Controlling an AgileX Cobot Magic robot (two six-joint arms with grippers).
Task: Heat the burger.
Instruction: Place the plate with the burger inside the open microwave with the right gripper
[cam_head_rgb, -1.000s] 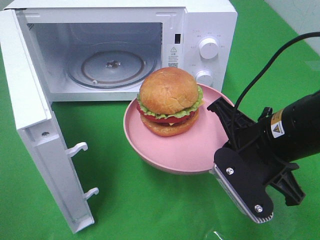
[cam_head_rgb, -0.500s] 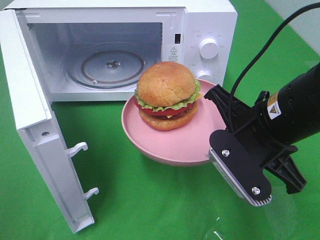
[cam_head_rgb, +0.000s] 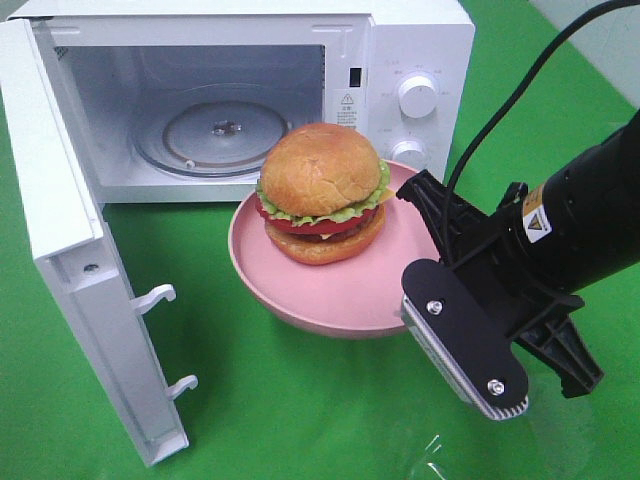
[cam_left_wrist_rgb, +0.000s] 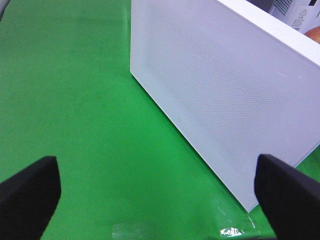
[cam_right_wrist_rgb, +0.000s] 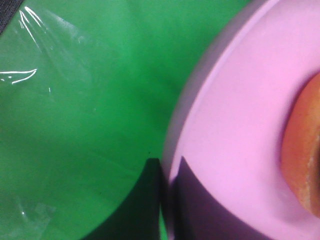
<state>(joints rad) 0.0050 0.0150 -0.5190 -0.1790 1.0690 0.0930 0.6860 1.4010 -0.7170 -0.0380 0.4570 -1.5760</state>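
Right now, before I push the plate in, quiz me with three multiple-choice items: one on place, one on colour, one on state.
1. Where is the burger?
A. On the plate, outside the microwave
B. On the turntable inside
C. Straight on the green cloth

2. What colour is the plate?
A. White
B. Pink
C. Blue

3. What is the right end effector doing?
A. Open above the bun
B. Shut on the door
C. Shut on the plate's rim

Answers:
1 A: the exterior view shows the burger on the plate in front of the open cavity, whose turntable is bare.
2 B: the exterior and right wrist views both show it pink.
3 C: the right wrist view shows its fingers on either side of the rim.
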